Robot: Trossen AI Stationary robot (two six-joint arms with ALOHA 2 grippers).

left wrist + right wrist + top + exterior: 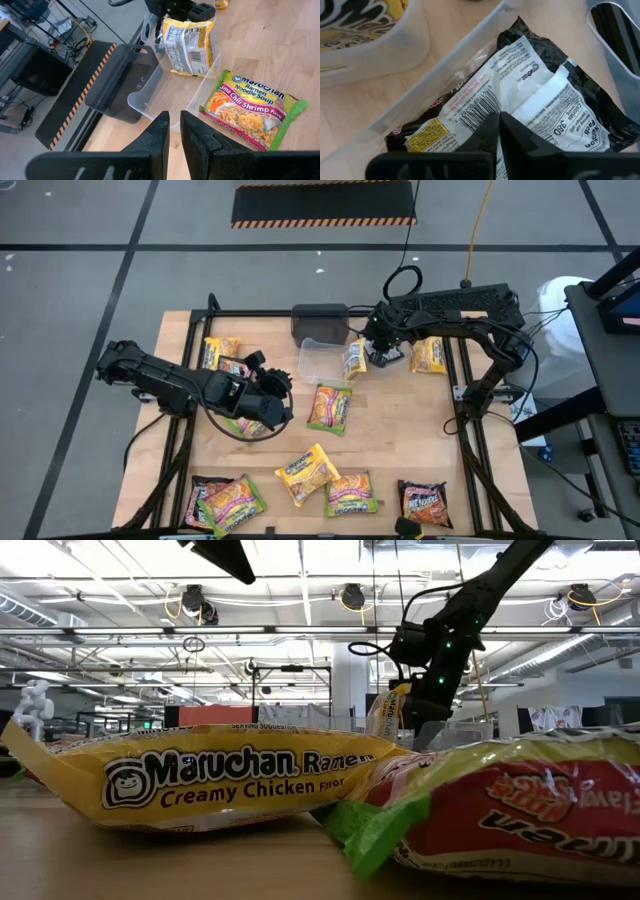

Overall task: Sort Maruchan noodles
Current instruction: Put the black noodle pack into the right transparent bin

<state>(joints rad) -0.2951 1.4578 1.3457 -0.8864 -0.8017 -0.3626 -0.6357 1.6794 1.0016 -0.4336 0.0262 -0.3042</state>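
The work surface was a light wooden table (400,440) on a grey floor, a black-and-orange hazard-striped mat (323,203) lying beyond its far edge. A dark grey box (319,322) sat at the far edge, with a clear plastic tub (318,360) just in front of it.

The left arm (170,383) reached in from the left, its left gripper (172,131) hovering over the table centre. Its fingers stood a narrow gap apart, holding and touching nothing.

The right arm (450,310) lay along the far right side. The right gripper (378,350) was at the right end of the clear tub, with a yellow packet (354,360) standing upright against it. In the right wrist view the fingers (485,135) were closed together over a black packet (520,100) lying back-side up; whether they pinched it cannot be told.

Maruchan noodles lay scattered: a green-edged Lime Chili Shrimp packet (330,407) at table centre, a yellow packet at the far right (430,355), another yellow at the far left (220,352), a yellow one (307,471) and a green-edged one (349,495) along the near edge, a green-edged one (234,501) at the near left, and a dark packet (425,502) at the near right.
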